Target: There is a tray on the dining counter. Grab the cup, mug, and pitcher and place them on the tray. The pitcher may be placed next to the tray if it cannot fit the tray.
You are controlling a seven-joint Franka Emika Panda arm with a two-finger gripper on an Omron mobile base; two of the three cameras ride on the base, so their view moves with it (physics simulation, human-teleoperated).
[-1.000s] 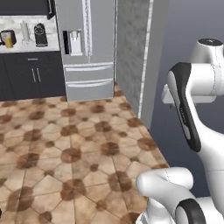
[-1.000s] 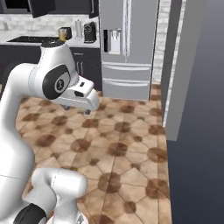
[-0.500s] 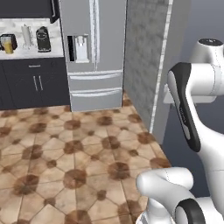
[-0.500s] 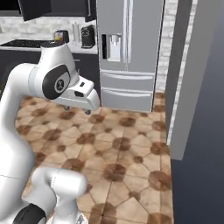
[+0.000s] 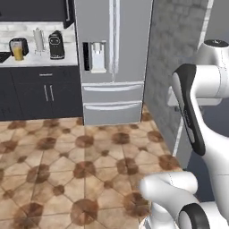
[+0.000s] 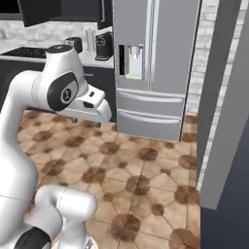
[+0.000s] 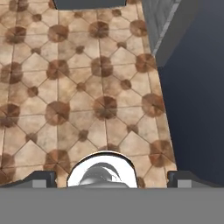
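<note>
Nearest thing first: in the hand view the end effector has its two dark tips at the bottom corners of the frame, spread wide apart with nothing between them, over the brown patterned tile floor. A grey stone wall runs up the right side of the left base view. Past the tiles is a stainless fridge with a water dispenser in its left door. Left of it, in the upper left of that frame, is a dark-cabinet bench with a black coffee machine, a white paper-towel roll and an amber-orange thing that looks like the pitcher, too small to be sure.
</note>
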